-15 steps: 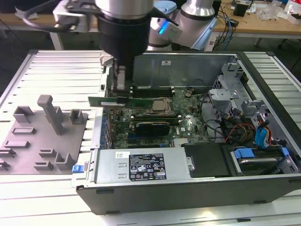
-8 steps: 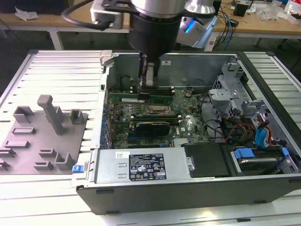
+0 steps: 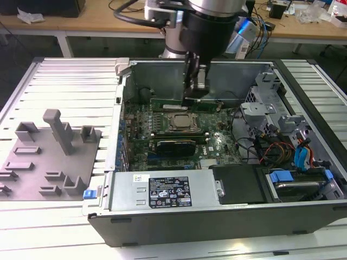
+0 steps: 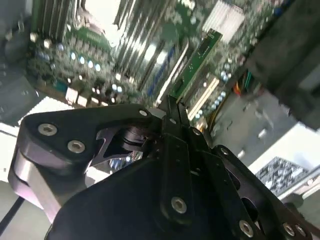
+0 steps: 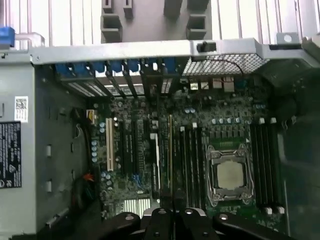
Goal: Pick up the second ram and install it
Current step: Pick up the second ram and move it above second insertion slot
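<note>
My gripper reaches down into the open computer case, at the back of the motherboard. It is shut on the second ram, a narrow green stick that juts out from between the fingertips. In the exterior view the second ram hangs level, just behind the silver-topped processor and over the memory slots there. In the first wrist view it shows edge-on as a thin line running out from the gripper, beside the slots next to the processor. I cannot tell whether it touches a slot.
A black card sits in front of the processor. The power supply lines the case's near wall. Drive cages and coloured cables crowd the exterior view's right. A grey parts fixture lies outside the case on the left.
</note>
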